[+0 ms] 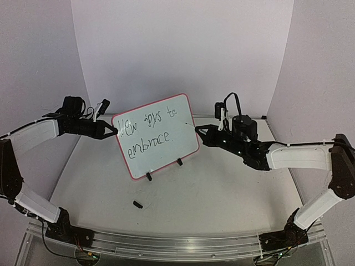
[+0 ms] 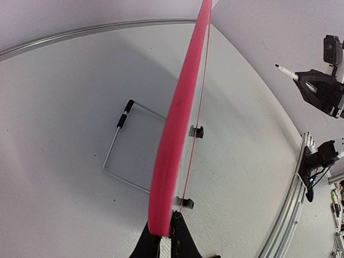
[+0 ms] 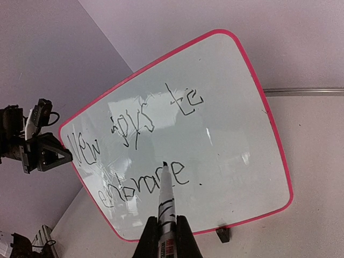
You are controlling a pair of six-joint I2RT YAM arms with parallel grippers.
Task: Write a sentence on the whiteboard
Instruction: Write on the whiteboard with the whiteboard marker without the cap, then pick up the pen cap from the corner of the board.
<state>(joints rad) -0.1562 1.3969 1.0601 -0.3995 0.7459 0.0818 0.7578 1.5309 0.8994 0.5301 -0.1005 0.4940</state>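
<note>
The whiteboard (image 1: 173, 148) stands tilted on two small black feet at mid table, with a pink-red rim. The sentence (image 1: 148, 132) reads roughly "New joys to embrace." in two black lines. My left gripper (image 1: 113, 131) is shut on the board's left rim (image 2: 173, 129); the fingertips (image 2: 181, 228) pinch its edge. My right gripper (image 1: 199, 133) sits at the board's right edge, shut on a black-tipped marker (image 3: 167, 200). In the right wrist view the marker points at the sentence (image 3: 141, 141) on the board (image 3: 231, 107), its tip appearing a little off the surface.
A small black marker cap (image 1: 137, 204) lies on the table in front of the board. A wire stand (image 2: 119, 141) props the board from behind. White curved backdrop walls enclose the table. An aluminium rail (image 1: 166, 244) runs along the near edge.
</note>
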